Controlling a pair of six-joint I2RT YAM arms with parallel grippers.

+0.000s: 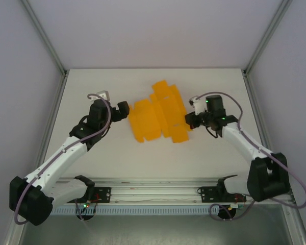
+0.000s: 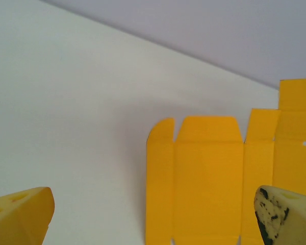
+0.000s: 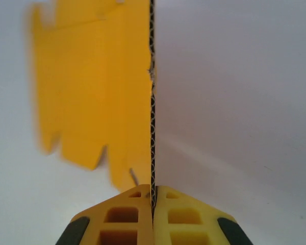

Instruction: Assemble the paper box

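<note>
We count two hands, one paper box [image 1: 155, 120], one worktop [image 1: 117, 153]. We see left hand [image 1: 123, 110] spread wide, empty, just beside box's left edge; right hand [image 3: 153, 201] clamped on box's right edge. Box lies unfolded mid-worktop, between both hands.

Bright, even, diffuse light.
Soft, faint shadows on the white table [image 1: 153, 163]; crisp overhead view; paper box [image 3: 86, 92] blurred away from the right wrist lens, sharp along its near corrugated edge.

table [image 1: 117, 163]: white, matte | walls [image 1: 153, 30]: pale grey (plain) | corner posts [image 1: 44, 35]: metal | light: even
</note>
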